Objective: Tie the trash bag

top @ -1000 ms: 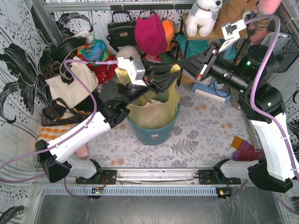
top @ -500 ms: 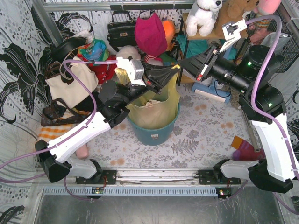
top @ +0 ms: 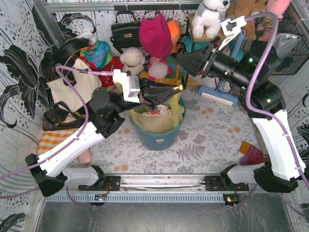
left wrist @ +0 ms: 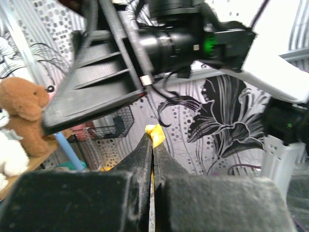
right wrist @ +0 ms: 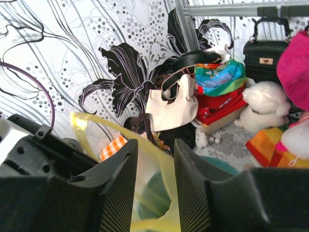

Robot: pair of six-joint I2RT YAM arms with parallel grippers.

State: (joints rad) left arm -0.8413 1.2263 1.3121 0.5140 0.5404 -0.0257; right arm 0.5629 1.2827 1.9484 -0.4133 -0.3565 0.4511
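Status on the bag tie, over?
Left gripper shut on trash bag edge. Right gripper open, nothing between its fingers. Bag sits in teal bin, untied. Grippers crowd each other above it.

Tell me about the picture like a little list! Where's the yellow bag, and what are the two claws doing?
bag: yellow-green trash bag, sitting in the teal bin, not tied
inside: white and red paper
left gripper: shut, pinching a yellow bit of the bag
right gripper: open, bag plastic showing beyond its fingers
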